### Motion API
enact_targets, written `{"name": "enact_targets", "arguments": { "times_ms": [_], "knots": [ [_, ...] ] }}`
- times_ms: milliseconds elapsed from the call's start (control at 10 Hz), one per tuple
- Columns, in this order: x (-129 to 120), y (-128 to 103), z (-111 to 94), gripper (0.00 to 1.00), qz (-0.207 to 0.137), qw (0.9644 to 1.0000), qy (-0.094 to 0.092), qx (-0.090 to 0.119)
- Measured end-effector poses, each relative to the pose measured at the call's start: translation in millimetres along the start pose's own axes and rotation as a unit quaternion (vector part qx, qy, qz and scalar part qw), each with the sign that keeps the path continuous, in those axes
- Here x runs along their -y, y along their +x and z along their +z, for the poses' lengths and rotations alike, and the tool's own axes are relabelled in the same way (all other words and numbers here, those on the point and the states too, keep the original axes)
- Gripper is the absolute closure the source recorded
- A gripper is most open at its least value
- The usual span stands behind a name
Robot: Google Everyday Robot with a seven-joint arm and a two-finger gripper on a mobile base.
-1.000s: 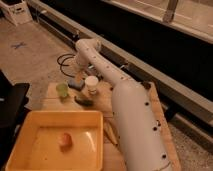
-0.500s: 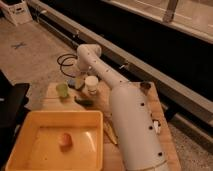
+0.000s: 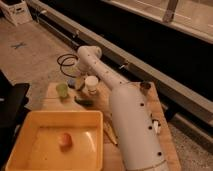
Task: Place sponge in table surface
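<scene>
Since 1 second ago the top joint of the arm (image 3: pixel 107 80) has sunk lower over the far-left part of the table surface (image 3: pixel 50 103). Over the last half second it has hardly shifted, and the cups and the tub lie where they were. We see the gripper (image 3: pixel 80 83) above the wood, tucked between the green cup (image 3: pixel 61 90) and the white cup (image 3: pixel 91 84), its jaws spread wide. The sponge (image 3: pixel 73 81) shows as a small blue patch just beside the gripper, low against the planks. Whether it lies free or touches a finger we cannot tell.

We judge the reaching step to be under way, with the gripper open and empty. What is left is to go down and grasp. That calls for a straight descent without any sideways swing, since 2 cups flank the gripper and a dark object (image 3: pixel 84 102) lies just on the near side.

The sponge sits near the table's far edge, with a black cable (image 3: pixel 65 62) on the floor beyond, so a nudge outward could tip it off. The yellow tub (image 3: pixel 20 145), with 1 orange item (image 3: pixel 64 140) in it, fills the near-left corner. Open room is upward, and some bare wood shows left of the green cup.
</scene>
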Motion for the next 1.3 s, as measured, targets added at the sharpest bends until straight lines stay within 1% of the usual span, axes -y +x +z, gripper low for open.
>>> {"name": "enact_targets", "arguments": {
  "times_ms": [200,300,500,600,900,1000,1200,1300],
  "knots": [
    [1,0,1,0.2,0.003,1.0,0.001,-0.002],
    [3,0,5,0.2,0.01,0.9999,0.003,-0.007],
    [4,3,23,0.2,0.024,0.9996,0.0,-0.016],
    [4,5,27,0.2,0.029,0.9993,0.001,-0.026],
    [8,-6,47,0.2,0.035,0.9977,0.012,-0.057],
    [8,-5,50,0.2,0.041,0.9969,0.015,-0.065],
    [10,3,52,0.2,0.082,0.9922,0.031,-0.088],
    [11,4,53,0.2,0.099,0.9901,0.038,-0.092]
  ]
}}
